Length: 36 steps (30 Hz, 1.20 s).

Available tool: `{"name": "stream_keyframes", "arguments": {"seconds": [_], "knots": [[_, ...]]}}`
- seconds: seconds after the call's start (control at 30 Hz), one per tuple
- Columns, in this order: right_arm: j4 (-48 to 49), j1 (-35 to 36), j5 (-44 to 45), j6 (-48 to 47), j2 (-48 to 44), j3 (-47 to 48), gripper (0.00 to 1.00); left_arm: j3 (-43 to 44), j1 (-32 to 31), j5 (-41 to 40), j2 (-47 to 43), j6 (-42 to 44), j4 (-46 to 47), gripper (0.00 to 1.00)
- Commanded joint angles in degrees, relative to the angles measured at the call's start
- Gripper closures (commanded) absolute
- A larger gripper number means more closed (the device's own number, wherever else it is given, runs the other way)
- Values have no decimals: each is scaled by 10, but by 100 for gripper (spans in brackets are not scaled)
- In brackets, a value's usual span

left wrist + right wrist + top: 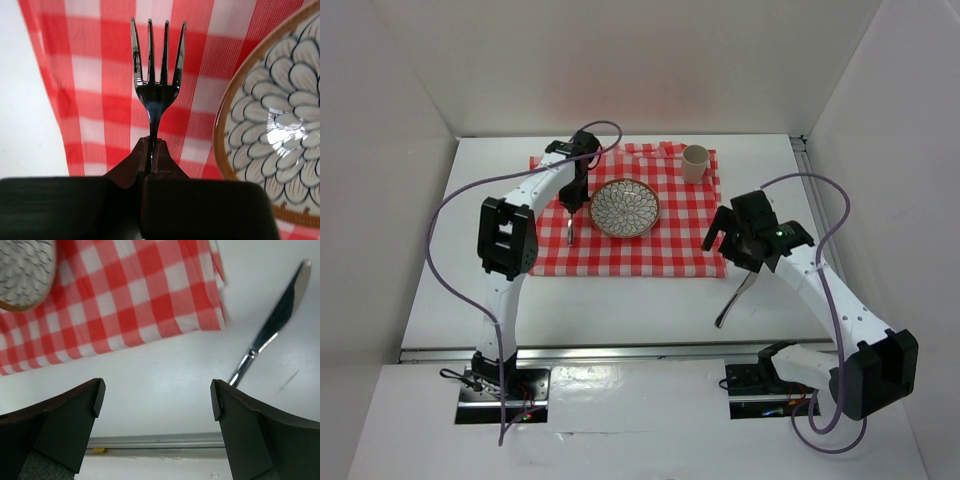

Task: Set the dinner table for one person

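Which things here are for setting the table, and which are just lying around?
For the job: fork, plate, cup, knife, checked cloth, dinner table.

Just there: purple cables, metal rail at the table's near edge.

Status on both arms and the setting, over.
Left gripper shut on fork, over checked cloth left of plate. Right gripper open above dinner table; knife lying off the cloth. Nothing blocking knife.
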Motion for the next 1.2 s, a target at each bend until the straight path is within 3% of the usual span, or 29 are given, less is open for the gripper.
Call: {"name": "stream_keyframes", "arguments": {"seconds": [0.0,0.23,0.4,0.47,0.5,0.53,0.67,1.03,1.17], "knots": [[-31,-6,-10,37,-17,-47,0,53,-4,10,45,41,-25,100],[-5,-11,-36,106,-28,-135,2,123,15,63,104,41,-13,100],[-5,-22,-41,151,-11,-188,16,142,20,75,138,35,-13,100],[-5,-22,-36,171,-16,-206,18,135,20,75,138,29,-13,100],[-5,-28,-36,171,-23,-206,18,135,26,75,138,23,-13,98],[1,-28,-31,178,-23,-214,18,128,26,75,138,18,-13,86],[1,-33,-31,178,-28,-220,20,116,26,82,124,18,-13,57],[59,-43,-31,137,14,-230,23,132,36,93,15,13,-25,54],[67,-50,-23,123,53,-230,24,81,36,112,-70,-1,-8,54]]}}
